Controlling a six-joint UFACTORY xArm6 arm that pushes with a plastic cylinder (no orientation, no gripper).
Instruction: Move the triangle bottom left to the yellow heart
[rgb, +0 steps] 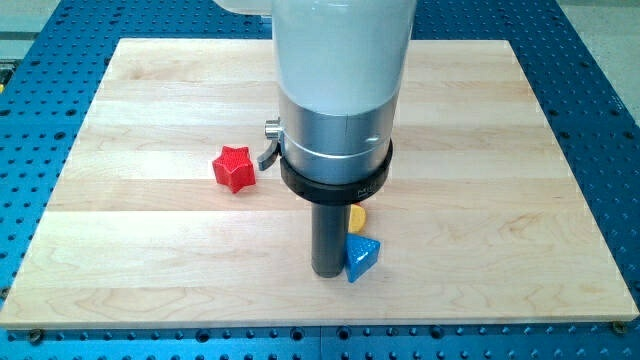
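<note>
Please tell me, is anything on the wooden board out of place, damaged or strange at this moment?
Nothing stands out. The red star block lies alone toward the view's left. My tip stands just left of the blue triangle, apparently touching it. A yellow block, mostly hidden behind the rod, sits just above the triangle. No damage shows.

My arm comes straight down from the view's top as a wide white and silver column with a black ring, narrowing to a dark upright rod whose tip rests on the bench near the middle of its bottom edge.
</note>
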